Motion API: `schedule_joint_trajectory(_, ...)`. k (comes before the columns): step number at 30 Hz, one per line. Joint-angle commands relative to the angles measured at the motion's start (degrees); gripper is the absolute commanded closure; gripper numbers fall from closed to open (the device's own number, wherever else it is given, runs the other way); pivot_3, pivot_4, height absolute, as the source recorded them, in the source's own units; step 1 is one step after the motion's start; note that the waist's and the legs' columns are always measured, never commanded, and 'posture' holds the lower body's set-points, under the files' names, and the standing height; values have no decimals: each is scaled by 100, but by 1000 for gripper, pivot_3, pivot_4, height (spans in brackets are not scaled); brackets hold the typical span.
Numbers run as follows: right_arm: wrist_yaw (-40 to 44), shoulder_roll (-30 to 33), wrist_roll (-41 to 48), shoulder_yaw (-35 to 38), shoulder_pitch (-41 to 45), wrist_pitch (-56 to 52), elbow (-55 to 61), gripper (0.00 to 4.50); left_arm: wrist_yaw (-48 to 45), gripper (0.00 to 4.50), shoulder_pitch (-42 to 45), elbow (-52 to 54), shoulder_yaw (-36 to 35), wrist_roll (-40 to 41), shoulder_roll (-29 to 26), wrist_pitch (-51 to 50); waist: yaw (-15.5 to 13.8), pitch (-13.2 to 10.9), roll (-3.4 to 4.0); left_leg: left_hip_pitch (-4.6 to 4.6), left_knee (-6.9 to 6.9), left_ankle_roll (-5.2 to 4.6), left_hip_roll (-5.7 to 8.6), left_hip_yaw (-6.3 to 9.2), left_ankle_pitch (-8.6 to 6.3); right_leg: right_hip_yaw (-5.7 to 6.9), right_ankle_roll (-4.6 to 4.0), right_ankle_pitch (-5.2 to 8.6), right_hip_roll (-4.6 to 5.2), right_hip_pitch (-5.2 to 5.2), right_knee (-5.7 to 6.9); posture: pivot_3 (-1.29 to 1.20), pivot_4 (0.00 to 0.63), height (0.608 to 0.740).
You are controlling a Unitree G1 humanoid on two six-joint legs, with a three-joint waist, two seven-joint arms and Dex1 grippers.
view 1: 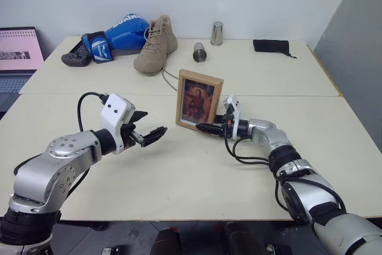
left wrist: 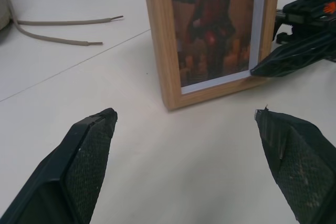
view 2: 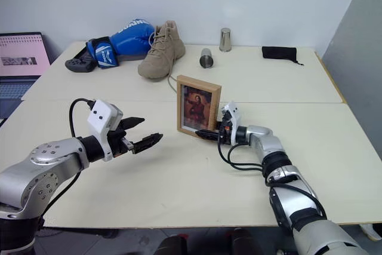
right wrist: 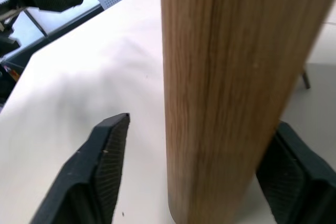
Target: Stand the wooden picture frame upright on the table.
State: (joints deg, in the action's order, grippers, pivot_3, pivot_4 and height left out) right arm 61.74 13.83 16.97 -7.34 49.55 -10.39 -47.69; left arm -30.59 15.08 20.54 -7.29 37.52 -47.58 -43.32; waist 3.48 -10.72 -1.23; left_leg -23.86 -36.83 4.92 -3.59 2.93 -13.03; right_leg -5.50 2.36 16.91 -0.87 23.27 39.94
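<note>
A light-wood picture frame (view 1: 199, 101) stands upright near the middle of the cream table (view 1: 179, 171), just in front of its seam, its reddish-brown portrait facing the robot. The back panel and stand are hidden from every view. The right gripper (view 1: 210, 128) sits at the frame's lower right edge, its two fingers spread to either side of the wood and not clamping it. The left gripper (view 1: 148, 129) hovers wide apart and empty, left of the frame. Behind lie one tan boot (view 1: 156, 45), one blue boxing glove (view 1: 116, 38), two metal cups (view 1: 199, 52) and one black pouch (view 1: 271, 46).
</note>
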Motion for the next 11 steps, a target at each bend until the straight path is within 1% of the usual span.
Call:
schedule_joint_trajectory(1, 83, 665, -190, 64, -522, -221, 1095, 4, 9, 0, 62, -169, -212, -105, 106, 10, -47, 0, 0, 0, -1, 0, 0, 0, 0, 0, 0, 0, 1, -1, -2, 0, 150, 740)
schedule_joint_trajectory(3, -105, 1004, -254, 161, -874, -283, 1748, 4, 11, 0, 44, -305, -221, -212, 127, 50, -44, 0, 0, -2, -2, 0, 1, 0, -1, 0, 0, 0, 1, -2, -3, 0, 150, 740)
schedule_joint_trajectory(4, -207, 1396, -367, 240, -1240, -415, 2503, 4, 47, 0, 35, -430, -248, -272, 186, 104, -42, -1, 2, -2, 0, 0, 0, 0, 0, -1, 0, 0, 0, -1, -4, 0, 150, 740)
schedule_joint_trajectory(5, -336, 1761, -252, 423, -1668, -932, 3523, 4, 43, 0, 26, -532, -293, -259, 257, 117, -45, -2, 4, -2, 1, 0, -1, 1, -1, -1, 1, 1, 0, 0, -2, 0, 150, 740)
schedule_joint_trajectory(6, -442, 1994, -143, 542, -1964, -1341, 4246, 4, 23, 0, 21, -600, -330, -251, 311, 127, -61, -5, 9, -1, 2, 0, 0, 1, -1, -1, 1, 1, 0, 0, -1, 0, 150, 740)
schedule_joint_trajectory(7, -656, 2117, 29, 682, -2283, -1785, 5061, 4, 35, 0, 79, -672, -374, -230, 385, 108, -65, -5, 9, -4, 4, 0, 2, 1, -1, -1, 1, 1, 1, 1, -3, 0, 150, 740)
schedule_joint_trajectory(8, -823, 2149, 159, 764, -2460, -2072, 5537, 4, 39, 0, 127, -720, -400, -222, 431, 93, -68, -5, 9, -5, 2, 0, 1, 1, -1, -2, 1, 1, 1, 1, -3, 0, 150, 740)
schedule_joint_trajectory(11, -1507, 1948, 356, 983, -2741, -2747, 6448, 4, 31, 0, 231, -793, -366, -351, 489, 167, -20, -3, 6, 3, 2, 0, -6, 3, -1, -4, 2, 2, -7, -1, 0, 0, 150, 740)
